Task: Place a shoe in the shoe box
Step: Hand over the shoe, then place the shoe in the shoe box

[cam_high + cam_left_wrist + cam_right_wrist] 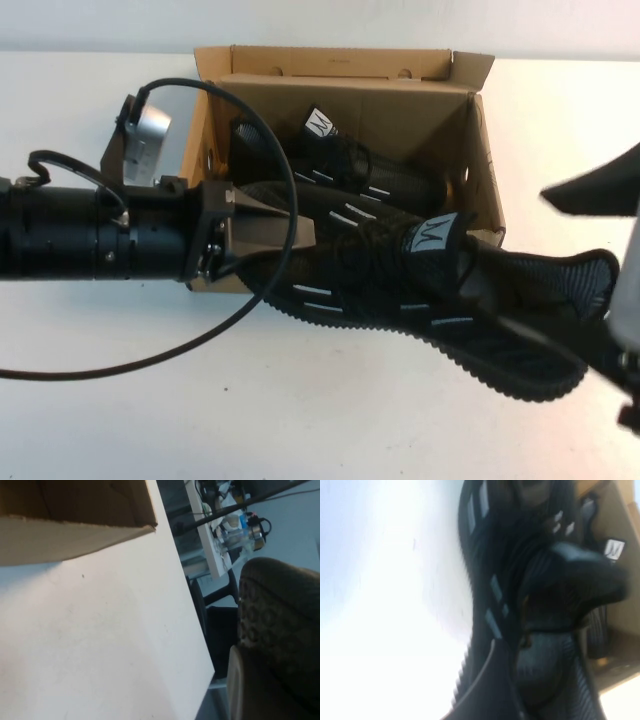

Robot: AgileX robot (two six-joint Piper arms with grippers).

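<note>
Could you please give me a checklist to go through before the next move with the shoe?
1. Box lid open: ok.
2. Room in the box: cannot tell; the first shoe already lies along the back.
3. Left gripper shut on the toe of the second shoe: ok.
4. Second shoe within the box walls: not ok; its heel sticks out past the right front corner, over the table.
5. Right gripper at the heel, jaws wide open and not gripping: ok.
</note>
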